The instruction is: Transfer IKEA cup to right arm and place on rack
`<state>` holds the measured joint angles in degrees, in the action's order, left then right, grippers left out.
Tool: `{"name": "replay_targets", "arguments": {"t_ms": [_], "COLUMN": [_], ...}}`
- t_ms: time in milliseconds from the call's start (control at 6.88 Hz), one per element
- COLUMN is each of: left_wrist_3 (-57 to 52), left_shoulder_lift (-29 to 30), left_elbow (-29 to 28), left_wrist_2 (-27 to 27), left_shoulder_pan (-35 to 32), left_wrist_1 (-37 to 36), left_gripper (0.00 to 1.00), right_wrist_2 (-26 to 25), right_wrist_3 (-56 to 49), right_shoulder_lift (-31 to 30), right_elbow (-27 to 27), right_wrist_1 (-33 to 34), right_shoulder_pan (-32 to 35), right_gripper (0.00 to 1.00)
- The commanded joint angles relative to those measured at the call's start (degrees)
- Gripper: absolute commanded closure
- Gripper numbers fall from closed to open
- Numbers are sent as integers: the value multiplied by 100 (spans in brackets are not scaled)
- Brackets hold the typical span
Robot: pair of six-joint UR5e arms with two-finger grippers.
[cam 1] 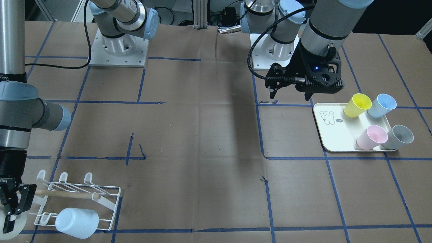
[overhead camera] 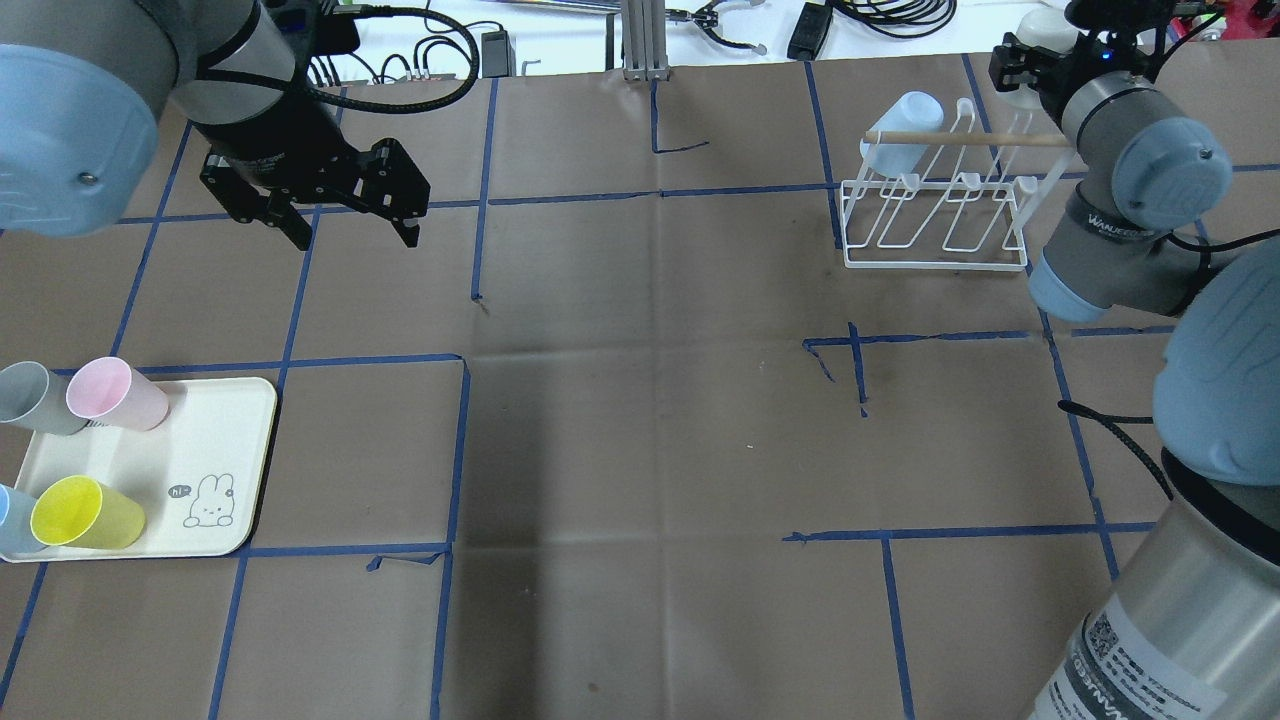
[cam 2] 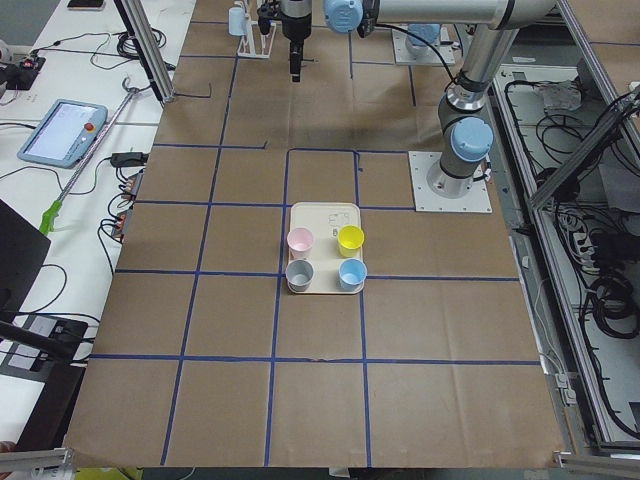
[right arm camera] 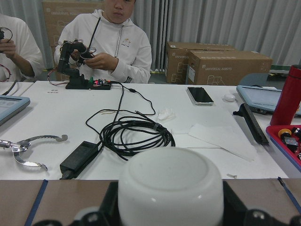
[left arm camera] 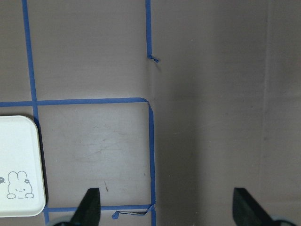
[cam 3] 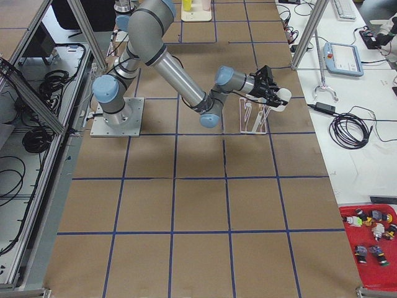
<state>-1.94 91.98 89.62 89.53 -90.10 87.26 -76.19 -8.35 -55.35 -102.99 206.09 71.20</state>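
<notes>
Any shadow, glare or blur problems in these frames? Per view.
Overhead exterior: broad dark shadow band down the table centre, no glare. Exterior front-facing: same band. Left wrist-mounted: right side shaded; left gripper clipped at the bottom edge. Right wrist-mounted: white cup in the right gripper fills the lower frame, edges slightly soft.

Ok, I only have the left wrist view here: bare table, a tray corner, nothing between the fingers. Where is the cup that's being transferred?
Observer: The right gripper is shut on a white cup, just beside the rack.
Operator: Is anything on the rack?
Observer: Yes, a pale blue cup sits tipped on its side on it.
Operator: How many cups are not racked?
Observer: Four stand on the tray: a yellow cup, a blue cup, a pink cup and a grey cup.
</notes>
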Motion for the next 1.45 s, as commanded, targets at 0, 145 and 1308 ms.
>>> {"name": "replay_targets", "arguments": {"t_ms": [0, 145, 1308], "left_wrist_3": [-235, -307, -70], "left_shoulder_lift": [-13, -48, -198], "left_elbow": [3, 11, 267], "left_wrist_2": [117, 109, 117], "left_shoulder_pan": [210, 334, 230], "left_wrist_1": [-34, -60, -60], "left_gripper": [0, 0, 0], "right_wrist_2": [-10, -10, -98], "right_wrist_3": [-8, -8, 9], "right_shoulder_lift": [42, 24, -142], "right_elbow": [-80, -194, -143], "right_wrist_1": [-16, -16, -104], "right_shoulder_pan": [-1, -1, -10], "right_gripper": [75, 75, 0]}}
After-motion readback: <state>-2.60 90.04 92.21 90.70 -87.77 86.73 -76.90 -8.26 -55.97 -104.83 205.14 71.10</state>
